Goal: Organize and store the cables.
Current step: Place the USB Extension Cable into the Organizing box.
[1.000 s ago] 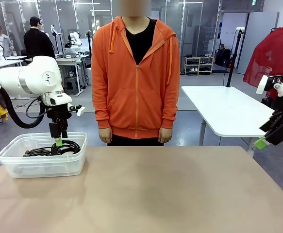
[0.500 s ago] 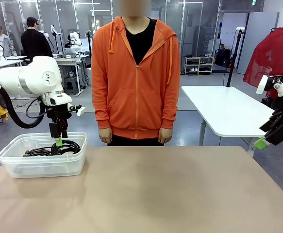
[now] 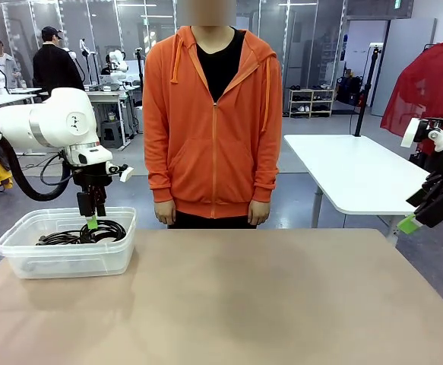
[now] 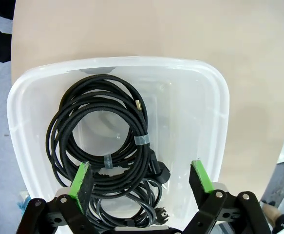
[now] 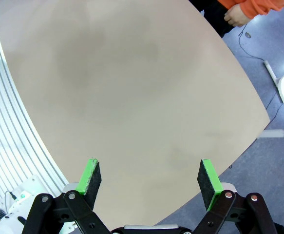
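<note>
Black coiled cables (image 4: 103, 146) lie in a clear plastic bin (image 4: 215, 112) at the table's left end; the front view shows the cables (image 3: 92, 232) inside the bin (image 3: 23, 255). My left gripper (image 4: 141, 179) hangs just above the bin with its jaws open and nothing between them; from the front the left gripper (image 3: 92, 220) points down over the coils. My right gripper (image 5: 150, 178) is open and empty, held high off the table's right edge, where the front view shows the right gripper (image 3: 419, 217).
A person in an orange hoodie (image 3: 212, 114) stands at the far side, hands (image 3: 258, 212) down at the sides. The tan table (image 3: 244, 304) stretches right of the bin. A white table (image 3: 350, 171) stands behind on the right.
</note>
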`<state>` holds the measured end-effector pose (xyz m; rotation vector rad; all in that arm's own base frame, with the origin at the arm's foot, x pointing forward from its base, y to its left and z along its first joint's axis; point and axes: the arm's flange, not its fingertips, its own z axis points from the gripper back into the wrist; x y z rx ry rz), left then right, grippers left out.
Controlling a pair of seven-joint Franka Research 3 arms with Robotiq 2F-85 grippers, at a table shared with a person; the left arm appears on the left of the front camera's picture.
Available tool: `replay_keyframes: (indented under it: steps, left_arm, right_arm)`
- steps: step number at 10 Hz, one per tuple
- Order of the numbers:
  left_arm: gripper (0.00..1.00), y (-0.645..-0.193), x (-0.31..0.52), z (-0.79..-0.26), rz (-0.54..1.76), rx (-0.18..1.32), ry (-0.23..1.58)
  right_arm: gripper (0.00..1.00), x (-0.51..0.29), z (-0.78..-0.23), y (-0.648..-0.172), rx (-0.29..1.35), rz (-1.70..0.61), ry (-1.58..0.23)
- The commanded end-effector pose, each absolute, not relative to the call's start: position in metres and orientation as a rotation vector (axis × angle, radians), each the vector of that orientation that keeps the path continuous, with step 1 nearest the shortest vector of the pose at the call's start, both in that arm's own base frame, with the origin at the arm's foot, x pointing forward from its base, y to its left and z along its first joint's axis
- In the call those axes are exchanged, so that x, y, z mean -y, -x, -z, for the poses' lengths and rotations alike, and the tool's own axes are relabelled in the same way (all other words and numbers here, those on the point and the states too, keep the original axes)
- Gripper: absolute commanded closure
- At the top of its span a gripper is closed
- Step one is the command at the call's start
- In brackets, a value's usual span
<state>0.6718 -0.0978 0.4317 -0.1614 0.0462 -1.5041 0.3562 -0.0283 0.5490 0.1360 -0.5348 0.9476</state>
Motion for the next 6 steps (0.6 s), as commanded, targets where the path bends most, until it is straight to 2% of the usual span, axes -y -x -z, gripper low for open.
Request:
replay_keyframes:
  steps: [1, 6]
  left_arm:
    - [0.01, -0.6723, 0.0969, -0.4315, 1.502, -0.046, 0.159]
    - [0.01, -0.6723, 0.0969, -0.4315, 1.502, -0.046, 0.159]
  right_arm:
    - [0.0, 0.0267, -0.5512, -0.3586, 0.531, -0.939, -0.136]
    - [0.0, 0.0267, -0.5512, -0.3586, 0.531, -0.939, -0.136]
